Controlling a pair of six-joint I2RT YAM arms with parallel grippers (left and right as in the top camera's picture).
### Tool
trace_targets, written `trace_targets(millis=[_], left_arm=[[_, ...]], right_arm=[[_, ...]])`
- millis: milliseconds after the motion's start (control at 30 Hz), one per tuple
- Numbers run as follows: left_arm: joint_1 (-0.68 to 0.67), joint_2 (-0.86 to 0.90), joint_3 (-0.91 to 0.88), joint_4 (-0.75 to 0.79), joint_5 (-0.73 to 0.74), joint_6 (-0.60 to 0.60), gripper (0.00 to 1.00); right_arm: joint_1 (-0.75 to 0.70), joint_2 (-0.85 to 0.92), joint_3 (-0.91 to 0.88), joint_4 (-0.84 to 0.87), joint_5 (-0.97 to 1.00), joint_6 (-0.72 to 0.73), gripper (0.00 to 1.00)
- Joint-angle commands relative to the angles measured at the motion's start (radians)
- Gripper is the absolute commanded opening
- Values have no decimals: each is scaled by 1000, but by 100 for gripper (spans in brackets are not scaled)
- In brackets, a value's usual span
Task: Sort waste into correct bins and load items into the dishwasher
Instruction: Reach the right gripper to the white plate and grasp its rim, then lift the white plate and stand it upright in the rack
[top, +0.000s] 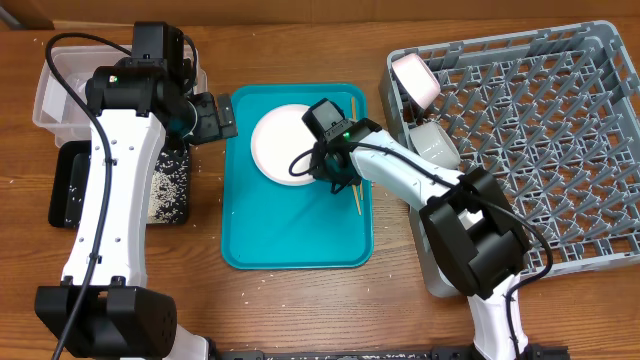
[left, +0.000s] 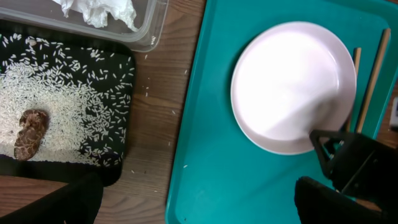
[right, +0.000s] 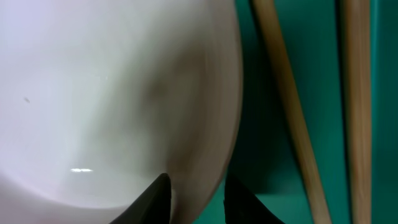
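Observation:
The white dinner plate (top: 283, 145) lies on the teal tray (top: 290, 235); it also shows in the left wrist view (left: 289, 87) and the right wrist view (right: 112, 93). My right gripper (top: 327, 168) (right: 196, 194) is part open at the plate's near right rim, one finger on the inside and one outside. My left gripper (top: 216, 118) (left: 199, 202) is open and empty over the tray's left edge. The black tray (top: 68, 185) (left: 115, 59) holds rice crumbs and a brown lump (left: 30, 134). The clear tub (top: 52, 95) holds the white napkin (left: 99, 12). The red wrapper is out of view.
The grey dish rack (top: 540, 130) stands at the right, with a white bowl (top: 415, 78) and a cup (top: 436, 143) along its left side. Two wooden chopsticks (top: 354, 195) (right: 292, 124) lie on the teal tray right of the plate. Stray rice dots the table.

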Motion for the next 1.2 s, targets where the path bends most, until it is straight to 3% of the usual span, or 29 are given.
trace_targets(millis=[0, 533, 633, 733, 900, 1167], left_arm=[[2, -5, 18, 1, 7, 11, 100], [2, -5, 18, 1, 7, 11, 100], [2, -5, 18, 1, 7, 11, 100], [2, -5, 18, 1, 7, 11, 100], [2, -5, 18, 1, 7, 11, 100], [2, -5, 18, 1, 7, 11, 100]], right_arm=[[29, 32, -28, -85, -72, -6, 31], [21, 32, -28, 27, 127, -6, 28], [21, 32, -28, 68, 153, -6, 21], [21, 32, -28, 68, 153, -6, 5], [21, 29, -26, 43, 148, -9, 4], [-6, -126, 127, -156, 120, -243, 4]])
